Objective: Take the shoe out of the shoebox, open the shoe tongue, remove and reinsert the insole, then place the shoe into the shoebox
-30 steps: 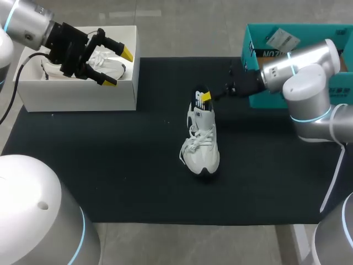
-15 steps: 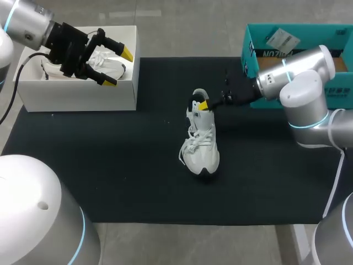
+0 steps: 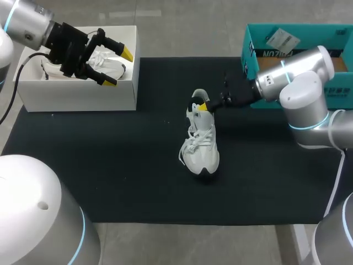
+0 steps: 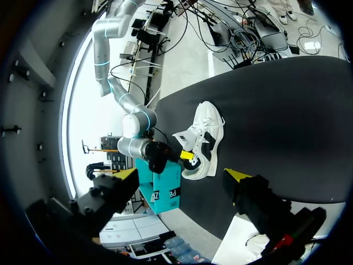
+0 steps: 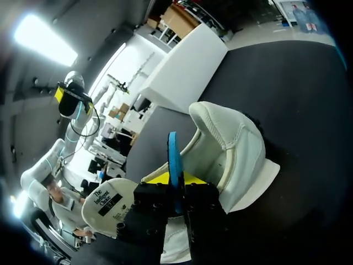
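Right wrist view alone shows right hand [image 5: 176, 187] pinching blue insole [image 5: 173, 154] (left hand [image 3: 118, 68] agape, empty).

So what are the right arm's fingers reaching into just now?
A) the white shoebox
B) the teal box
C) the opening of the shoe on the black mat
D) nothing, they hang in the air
C: the right arm's fingers dip into the heel opening of the white shoe on the black mat, pinching a thin blue insole.
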`<state>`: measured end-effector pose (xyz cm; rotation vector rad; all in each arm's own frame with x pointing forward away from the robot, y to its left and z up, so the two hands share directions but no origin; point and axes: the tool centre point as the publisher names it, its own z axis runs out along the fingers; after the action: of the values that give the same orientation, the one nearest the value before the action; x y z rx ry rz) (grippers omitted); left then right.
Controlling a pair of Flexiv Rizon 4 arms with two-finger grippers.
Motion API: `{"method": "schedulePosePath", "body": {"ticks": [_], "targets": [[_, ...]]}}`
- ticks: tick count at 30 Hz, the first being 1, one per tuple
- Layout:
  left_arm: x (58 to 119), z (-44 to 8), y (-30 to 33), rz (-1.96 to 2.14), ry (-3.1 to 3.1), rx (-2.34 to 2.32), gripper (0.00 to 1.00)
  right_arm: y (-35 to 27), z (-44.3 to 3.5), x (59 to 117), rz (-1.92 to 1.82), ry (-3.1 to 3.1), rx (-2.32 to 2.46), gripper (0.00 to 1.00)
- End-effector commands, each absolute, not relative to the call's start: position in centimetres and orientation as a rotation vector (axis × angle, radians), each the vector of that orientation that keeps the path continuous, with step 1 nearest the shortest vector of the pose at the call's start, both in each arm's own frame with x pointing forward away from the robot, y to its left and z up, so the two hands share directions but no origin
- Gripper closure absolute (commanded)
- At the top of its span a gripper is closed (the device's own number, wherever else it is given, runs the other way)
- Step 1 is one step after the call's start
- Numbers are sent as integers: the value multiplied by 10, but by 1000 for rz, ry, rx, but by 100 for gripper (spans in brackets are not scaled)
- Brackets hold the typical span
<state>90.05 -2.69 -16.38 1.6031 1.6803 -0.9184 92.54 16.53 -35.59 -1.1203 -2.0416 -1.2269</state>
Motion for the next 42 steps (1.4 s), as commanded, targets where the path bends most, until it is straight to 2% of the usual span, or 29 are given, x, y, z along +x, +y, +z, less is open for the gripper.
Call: {"method": "schedulePosePath", "body": {"ticks": [1,8,10,12,14,41,42], "targets": [[901,-164,-27,-917,1681,1606,0,165,-350,926,-1226,-2059,-1126,61],[901,-164,-27,-917,1681,1606,0,163,-341,933,-1233,-2084,-1122,60],[901,-164,-27,-917,1681,1606,0,163,-340,936,-1234,-2091,-1120,70],[901,-164,-27,-917,1681,1606,0,163,-340,937,-1241,-2094,-1119,93],[901,-164,-27,-917,1681,1606,0,163,-341,938,-1243,-2091,-1120,100],[901,-164,-27,-917,1681,1606,0,178,-359,925,-1058,-2075,-1095,100],[901,-164,-27,-917,1681,1606,0,178,-359,925,-1063,-2070,-1097,88]]}}
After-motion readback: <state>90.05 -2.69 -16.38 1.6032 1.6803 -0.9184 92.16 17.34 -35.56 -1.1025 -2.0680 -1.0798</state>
